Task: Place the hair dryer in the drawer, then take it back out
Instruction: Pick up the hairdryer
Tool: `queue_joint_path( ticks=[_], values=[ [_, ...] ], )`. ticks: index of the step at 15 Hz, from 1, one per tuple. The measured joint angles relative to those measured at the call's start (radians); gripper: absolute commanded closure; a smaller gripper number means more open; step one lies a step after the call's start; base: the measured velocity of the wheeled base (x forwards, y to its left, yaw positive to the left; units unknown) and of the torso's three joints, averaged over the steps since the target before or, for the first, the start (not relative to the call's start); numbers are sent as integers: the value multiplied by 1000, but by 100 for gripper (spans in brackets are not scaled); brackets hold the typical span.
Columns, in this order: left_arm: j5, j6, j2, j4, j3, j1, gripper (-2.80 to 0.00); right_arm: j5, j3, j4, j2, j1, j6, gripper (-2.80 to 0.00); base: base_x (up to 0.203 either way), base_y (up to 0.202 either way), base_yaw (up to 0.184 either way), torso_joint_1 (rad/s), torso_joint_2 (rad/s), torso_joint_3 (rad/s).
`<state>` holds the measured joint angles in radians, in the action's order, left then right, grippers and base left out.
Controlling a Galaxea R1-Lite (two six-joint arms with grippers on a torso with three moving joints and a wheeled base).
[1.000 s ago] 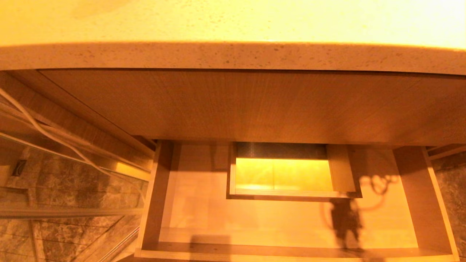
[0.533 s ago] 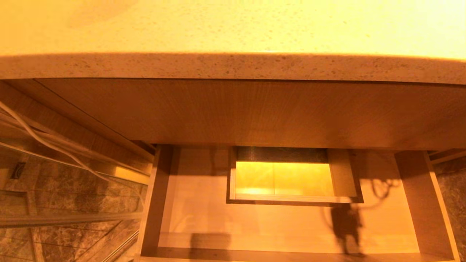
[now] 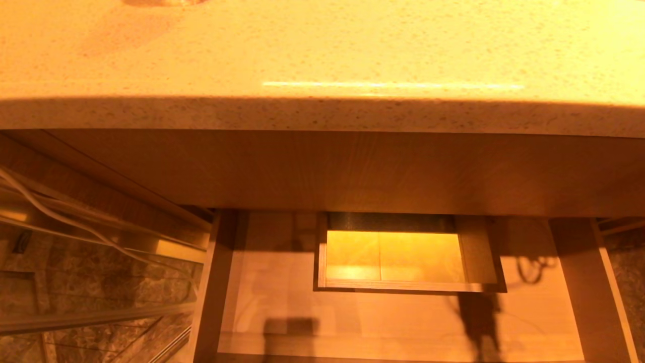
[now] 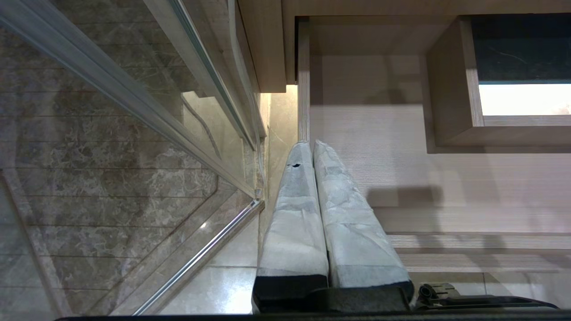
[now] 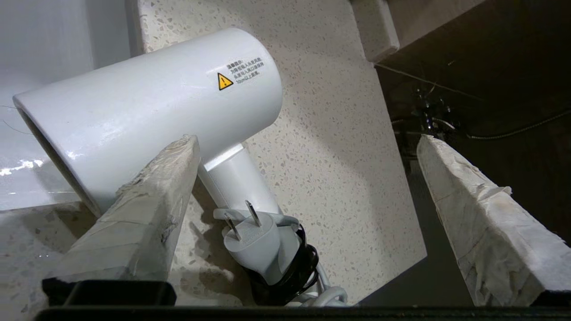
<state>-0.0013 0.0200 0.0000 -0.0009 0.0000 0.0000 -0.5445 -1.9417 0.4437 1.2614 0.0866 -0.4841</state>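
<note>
Right gripper (image 5: 308, 142) fingers spread wide, nothing held; near finger (image 5: 147, 209) covers part of hair dryer (image 5: 151, 107) barrel, contact unclear. Hair dryer lying on speckled countertop (image 5: 330, 133), plug (image 5: 250, 236) prongs up against handle, cord bundle with black tie cut off at frame edge. Left gripper (image 4: 310, 145) fingers pressed together, empty, hanging over drawer's (image 4: 401, 178) left side by glass panel (image 4: 111, 133). Head view: drawer pulled out below countertop, boxed cut-out (image 3: 403, 257) inside, front edge cropped; neither arm visible there, only shadows on drawer floor
</note>
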Motion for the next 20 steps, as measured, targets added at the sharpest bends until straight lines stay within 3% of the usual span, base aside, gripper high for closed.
queue_joint_path(
  ticks=[7,12,17,20],
  values=[
    [0,0,0,0,0,0,0,-3,-4,122,-30,26,152,-280,0,0,0,0,0,0],
    [0,0,0,0,0,0,0,9,-3,215,-52,27,173,-280,0,0,0,0,0,0],
    [-1,0,0,0,0,0,0,125,-3,317,-66,26,232,-280,0,0,0,0,0,0],
    [0,0,0,0,0,0,0,160,-2,274,-43,37,261,-280,0,0,0,0,0,0]
  ],
)
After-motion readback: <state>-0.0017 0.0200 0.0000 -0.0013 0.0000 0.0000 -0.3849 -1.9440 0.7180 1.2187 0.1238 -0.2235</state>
